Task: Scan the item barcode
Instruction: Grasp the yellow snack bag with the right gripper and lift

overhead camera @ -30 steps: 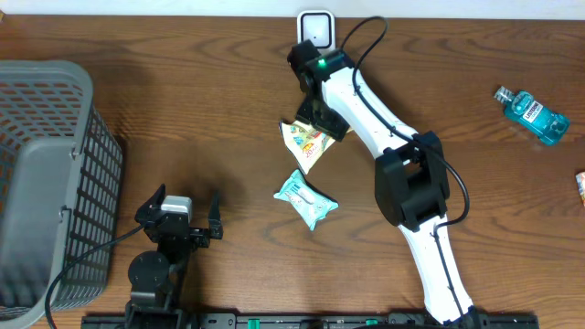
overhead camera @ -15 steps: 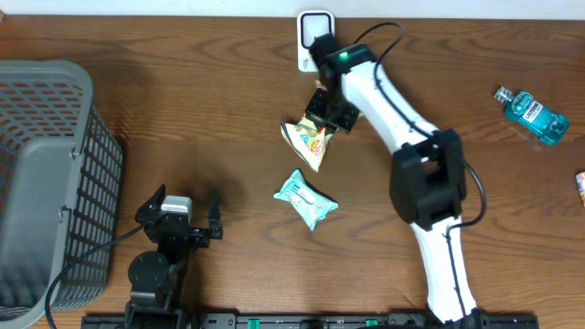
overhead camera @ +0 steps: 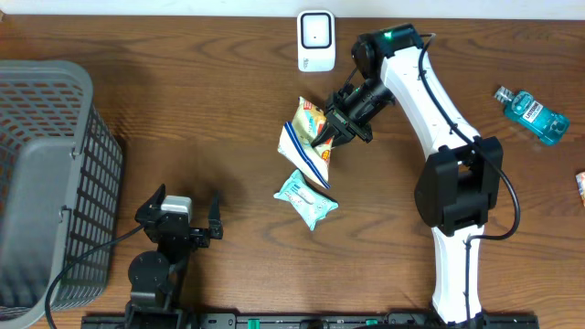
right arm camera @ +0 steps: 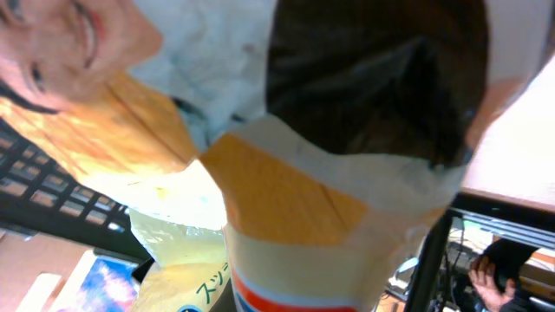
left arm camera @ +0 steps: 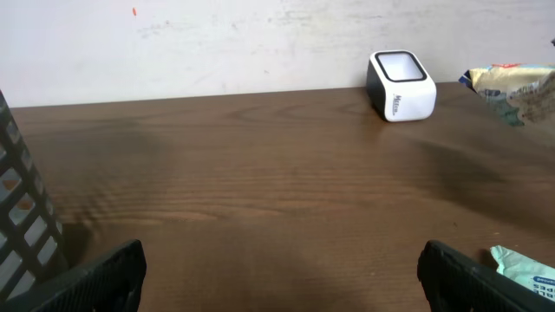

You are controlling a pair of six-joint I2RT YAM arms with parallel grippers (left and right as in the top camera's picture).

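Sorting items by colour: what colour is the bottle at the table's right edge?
The mouthwash bottle is translucent teal-blue, best seen in the overhead view.

Table (overhead camera: 201,119) – matt wood, visible grain; snack bag (overhead camera: 302,137) – glossy crinkled plastic film.

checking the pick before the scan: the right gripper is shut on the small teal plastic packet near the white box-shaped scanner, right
No. The right gripper is shut on the yellow and white crinkly snack bag, not the small teal plastic packet, which lies loose on the table. It is near the white box-shaped scanner. The overhead view shows it.
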